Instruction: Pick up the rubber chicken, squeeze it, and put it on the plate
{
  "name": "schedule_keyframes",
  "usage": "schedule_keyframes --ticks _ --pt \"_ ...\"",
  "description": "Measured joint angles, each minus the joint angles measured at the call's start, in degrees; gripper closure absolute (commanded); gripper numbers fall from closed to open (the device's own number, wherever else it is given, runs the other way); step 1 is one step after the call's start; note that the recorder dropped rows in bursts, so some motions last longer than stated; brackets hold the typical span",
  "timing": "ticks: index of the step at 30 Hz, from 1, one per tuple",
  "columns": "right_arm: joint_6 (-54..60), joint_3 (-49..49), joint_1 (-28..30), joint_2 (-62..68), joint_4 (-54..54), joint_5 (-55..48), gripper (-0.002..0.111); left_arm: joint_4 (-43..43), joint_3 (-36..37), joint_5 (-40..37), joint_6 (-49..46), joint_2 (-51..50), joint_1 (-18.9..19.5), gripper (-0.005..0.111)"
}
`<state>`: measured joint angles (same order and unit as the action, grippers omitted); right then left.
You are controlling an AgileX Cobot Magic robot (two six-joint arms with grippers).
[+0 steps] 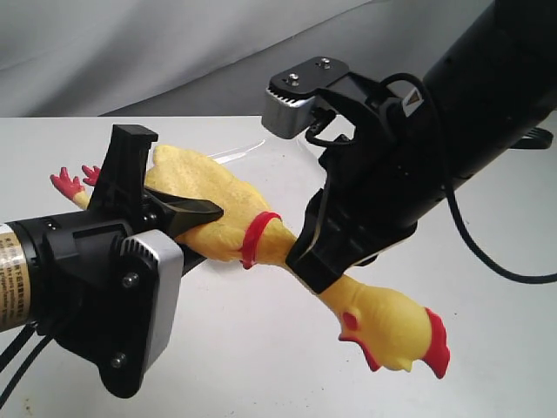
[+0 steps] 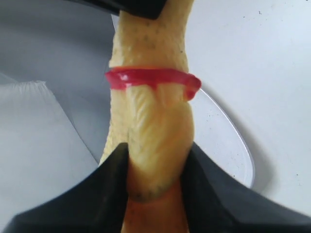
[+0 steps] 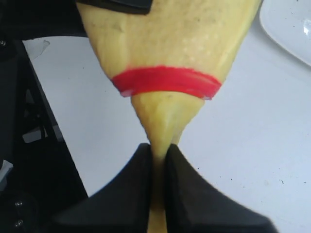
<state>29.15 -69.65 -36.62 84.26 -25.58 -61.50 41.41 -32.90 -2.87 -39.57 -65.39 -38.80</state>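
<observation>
The rubber chicken (image 1: 222, 205) hangs in the air above the white table, stretched between both grippers. My left gripper (image 1: 174, 171) is shut on its plump yellow body, below the red collar band (image 2: 150, 77); the body bulges between the black fingers (image 2: 107, 184). My right gripper (image 1: 315, 254) is shut on the thin neck, pinching it flat (image 3: 158, 155). The head with red comb and wattle (image 1: 402, 333) dangles past the right gripper, and the red feet (image 1: 68, 183) stick out behind the left one. The white plate (image 2: 239, 145) lies under the chicken; its corner (image 3: 291, 24) also shows.
The white table (image 1: 496, 366) spreads around the arms, with a grey cloth backdrop (image 1: 130, 52) behind it. A black cable (image 1: 487, 257) loops off the right arm over the table. The plate's glossy rim (image 1: 235, 155) shows faintly behind the chicken.
</observation>
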Motion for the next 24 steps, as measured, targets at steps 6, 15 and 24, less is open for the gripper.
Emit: schedule_keyframes --ticks 6,15,24 --pt "0.3 0.0 0.0 0.0 0.0 0.0 0.108 -0.3 0.0 0.0 0.0 0.0 0.0 0.053" --pt "0.3 0.0 0.0 0.0 0.1 -0.8 0.108 -4.0 0.0 1.8 2.9 0.0 0.0 0.046" --pt "0.3 0.0 0.0 0.0 0.1 -0.5 0.108 -4.3 0.0 -0.1 2.9 0.0 0.0 0.106"
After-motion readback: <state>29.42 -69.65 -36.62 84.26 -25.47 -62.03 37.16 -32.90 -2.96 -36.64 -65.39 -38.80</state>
